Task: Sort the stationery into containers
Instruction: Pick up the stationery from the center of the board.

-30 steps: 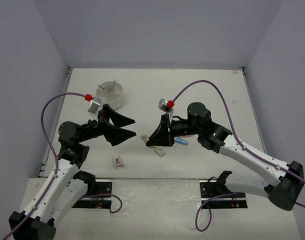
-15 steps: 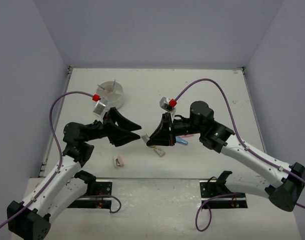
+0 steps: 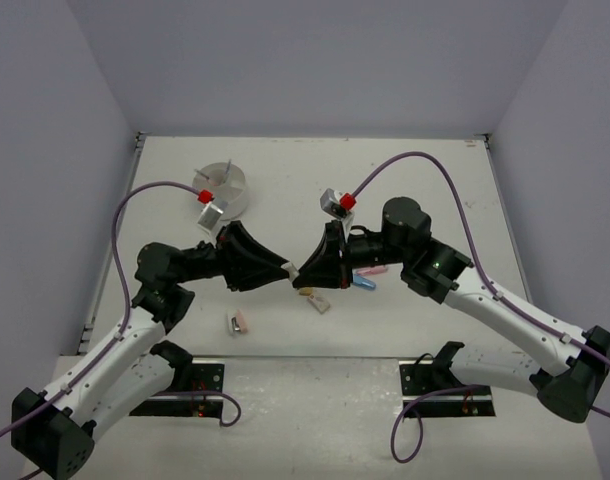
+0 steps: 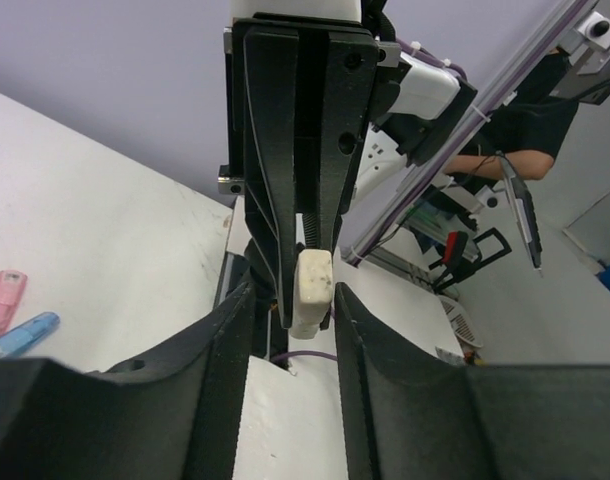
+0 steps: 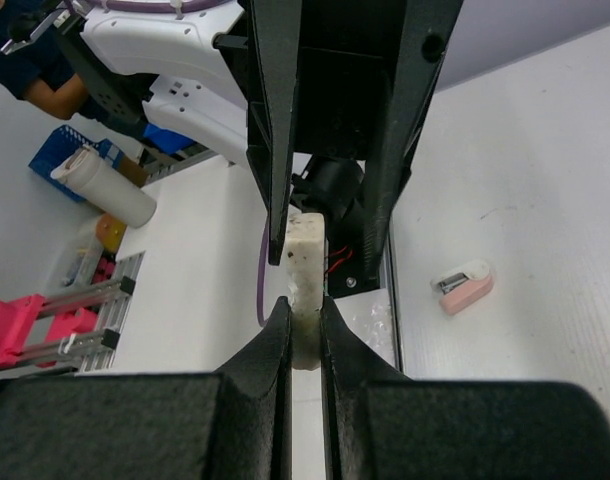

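A white worktop (image 3: 405,180), walled on three sides by pale lilac panels, carries everything. Over its middle, a small off-white, speckled block eraser (image 5: 305,255) is held where the two arms meet tip to tip. The right gripper (image 3: 302,279) has its black jaws clenched on the eraser's flat sides. The left gripper (image 3: 284,271) straddles the eraser's free end. One of its fingers lies against the eraser and the other stands a little off, so its jaws are parted, not clamped.

Just to the right of the held eraser and nearer the arm bases, a tan block (image 3: 320,303) lies on the worktop. Further right of the eraser, a pastel pink capsule-shaped piece (image 3: 369,270) and a pastel blue capsule-shaped piece (image 3: 363,284) lie side by side. To the left of the eraser and nearer the bases, a small pink-and-white piece (image 5: 463,285) with a grey metal part lies on the worktop.

Well apart from the eraser, far and to the left, stands the round white cup with thin sticks standing in it. It is partly hidden by the left wrist camera, and the sticks are too small to name.

Only the top view shows the cup. The left wrist view looks past the worktop to a person in a dark top (image 4: 505,150). The right wrist view shows a blue basket (image 5: 70,150), a white cylinder (image 5: 105,190) and a pink rack (image 5: 25,330) off the worktop.
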Available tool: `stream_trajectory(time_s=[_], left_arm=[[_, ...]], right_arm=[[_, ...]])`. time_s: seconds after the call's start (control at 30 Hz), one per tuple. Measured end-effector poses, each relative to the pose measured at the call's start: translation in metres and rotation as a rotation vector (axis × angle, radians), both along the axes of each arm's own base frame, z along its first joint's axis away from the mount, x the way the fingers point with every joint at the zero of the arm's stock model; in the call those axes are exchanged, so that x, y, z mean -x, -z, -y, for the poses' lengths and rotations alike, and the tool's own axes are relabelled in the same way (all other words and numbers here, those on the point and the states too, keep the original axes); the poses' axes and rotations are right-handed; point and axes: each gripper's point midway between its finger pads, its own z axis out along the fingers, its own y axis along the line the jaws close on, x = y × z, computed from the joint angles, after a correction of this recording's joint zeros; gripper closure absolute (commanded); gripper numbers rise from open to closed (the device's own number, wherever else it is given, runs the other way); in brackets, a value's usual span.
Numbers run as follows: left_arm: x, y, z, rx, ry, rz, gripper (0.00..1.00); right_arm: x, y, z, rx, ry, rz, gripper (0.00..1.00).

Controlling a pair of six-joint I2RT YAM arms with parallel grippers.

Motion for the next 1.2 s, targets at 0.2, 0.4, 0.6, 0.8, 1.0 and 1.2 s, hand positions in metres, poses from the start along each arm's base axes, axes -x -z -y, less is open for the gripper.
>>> stream_trajectory(time_s=[0.2, 0.4, 0.6, 0.8, 1.0, 1.2], left_arm=[[0.002, 0.001, 0.006, -0.004, 0.020, -0.009, 0.99], [-0.008, -0.007, 0.009, -0.047, -0.011, 0.005, 1.00], [-0.050, -0.033, 0.005, -0.100, -0.249, 0.041, 1.00], [-0.162, -0.070, -0.057, -0.290, -0.918, 0.020, 1.00], [-0.245, -0.069, -0.182, -0.492, -1.473, 0.021, 1.00], [-0.334, -0.025, -0.307, -0.662, -1.732, -0.061, 1.00]], right_arm=[[-0.003, 0.002, 0.000, 0.013, 0.017, 0.006, 1.00], [-0.013, 0.001, 0.000, 0.012, 0.051, 0.029, 0.32], [-0.025, 0.007, 0.000, 0.039, 0.127, 0.047, 0.01], [-0.065, 0.034, 0.026, 0.130, 0.424, 0.082, 0.01], [-0.087, 0.040, 0.055, 0.161, 0.627, 0.132, 0.01], [-0.091, 0.040, 0.069, 0.159, 0.693, 0.161, 0.01]])
